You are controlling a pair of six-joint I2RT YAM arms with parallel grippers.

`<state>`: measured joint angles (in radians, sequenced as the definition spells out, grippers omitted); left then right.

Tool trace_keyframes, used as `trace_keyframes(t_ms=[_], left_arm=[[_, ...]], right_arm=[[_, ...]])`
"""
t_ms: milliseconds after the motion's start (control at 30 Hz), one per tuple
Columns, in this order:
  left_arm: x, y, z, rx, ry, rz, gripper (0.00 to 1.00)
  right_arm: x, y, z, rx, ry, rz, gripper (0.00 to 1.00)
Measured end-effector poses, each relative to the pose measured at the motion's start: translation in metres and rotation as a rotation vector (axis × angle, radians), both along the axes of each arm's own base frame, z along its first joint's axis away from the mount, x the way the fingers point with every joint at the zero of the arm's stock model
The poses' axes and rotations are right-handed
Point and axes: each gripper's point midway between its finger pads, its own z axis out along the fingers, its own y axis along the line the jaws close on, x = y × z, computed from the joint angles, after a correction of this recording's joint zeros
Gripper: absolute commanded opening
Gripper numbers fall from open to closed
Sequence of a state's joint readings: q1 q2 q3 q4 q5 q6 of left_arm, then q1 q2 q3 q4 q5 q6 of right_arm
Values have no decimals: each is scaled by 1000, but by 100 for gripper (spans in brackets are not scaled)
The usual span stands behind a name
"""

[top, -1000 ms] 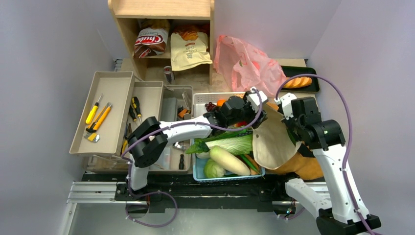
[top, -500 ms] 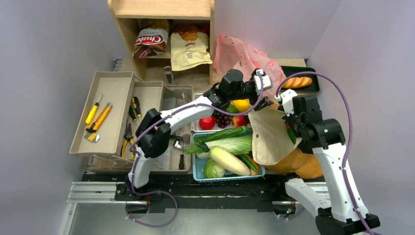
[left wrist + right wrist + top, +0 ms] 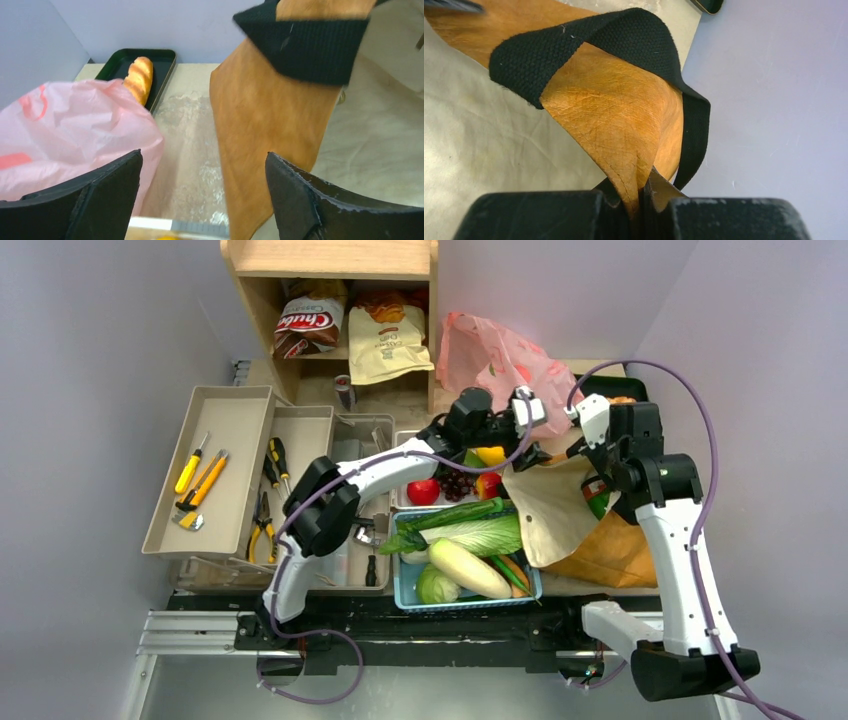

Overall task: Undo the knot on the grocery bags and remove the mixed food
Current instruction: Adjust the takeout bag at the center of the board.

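Note:
The brown paper bag point(image 3: 605, 545) stands at the right, its mouth showing a pale lining. My right gripper point(image 3: 578, 452) is shut on its rim point(image 3: 644, 200), under a black strap point(image 3: 624, 30). My left gripper point(image 3: 540, 445) hovers open and empty point(image 3: 203, 155) between the pink plastic bag point(image 3: 65, 130) and the brown bag's wall point(image 3: 270, 115). The pink bag point(image 3: 500, 365) lies at the back; I cannot make out its knot. An apple point(image 3: 423, 491), grapes point(image 3: 458, 483), a cucumber point(image 3: 455, 515), napa cabbage point(image 3: 475, 537) and a daikon point(image 3: 468, 568) lie in the bins.
The food fills a blue bin point(image 3: 400, 592) at the centre front. Grey trays point(image 3: 215, 465) with tools sit at the left. A wooden shelf point(image 3: 330, 260) with snack bags stands at the back. A baguette point(image 3: 139, 75) lies on a dark tray point(image 3: 162, 62) to the right of the pink bag.
My left gripper left the basket, swung back toward the pink bag and opened wider. My right gripper lifted the brown bag's rim up and back, so the bag stands taller.

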<state>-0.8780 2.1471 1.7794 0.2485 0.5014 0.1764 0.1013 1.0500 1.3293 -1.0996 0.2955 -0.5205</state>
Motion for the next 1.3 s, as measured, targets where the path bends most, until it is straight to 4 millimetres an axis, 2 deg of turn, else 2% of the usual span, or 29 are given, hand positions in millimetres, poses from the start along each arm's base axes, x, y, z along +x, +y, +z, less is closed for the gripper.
trace_keyframes(t_ms=[100,200,300,367,433,567,667,767,900,967,1033,1100,1167,1233,1267,1300], left_arm=[[8,25,-5,-24,37,5,99],[10,56,-4,-21,68,-6,100],[-6,66,17,-39,50,-69,100],[-20,58,31,-51,23,-121,100],[-31,42,44,-66,3,-165,99],[-32,0,54,-85,-30,-212,96],[-26,-19,36,-55,-22,-215,97],[-22,-24,1,-6,28,-201,100],[-26,-6,-39,45,84,-177,100],[-32,5,-51,76,105,-180,98],[-33,11,-51,91,97,-179,90],[-31,11,-44,84,76,-167,74],[-23,7,-36,81,54,-133,52],[-10,-4,-23,59,29,-85,13],[-4,-9,-17,47,22,-61,0],[2,-13,-11,37,11,-39,0]], right_arm=[[2,-4,5,-4,-9,-1,0],[1,-6,5,-2,-9,1,0],[0,-7,6,-1,-11,5,0],[-1,-6,7,3,-16,7,0],[-2,-6,8,4,-18,8,0],[-4,-5,9,8,-26,10,0],[-4,-5,9,13,-27,11,0],[-2,-5,8,19,-25,9,0],[2,-4,6,22,-20,11,0],[3,-3,6,26,-22,14,0],[4,-2,6,32,-25,19,0],[4,0,6,37,-25,24,0],[4,0,6,41,-27,25,0],[5,1,7,51,-29,23,0],[6,2,7,56,-30,20,0],[9,2,9,60,-33,18,0]])
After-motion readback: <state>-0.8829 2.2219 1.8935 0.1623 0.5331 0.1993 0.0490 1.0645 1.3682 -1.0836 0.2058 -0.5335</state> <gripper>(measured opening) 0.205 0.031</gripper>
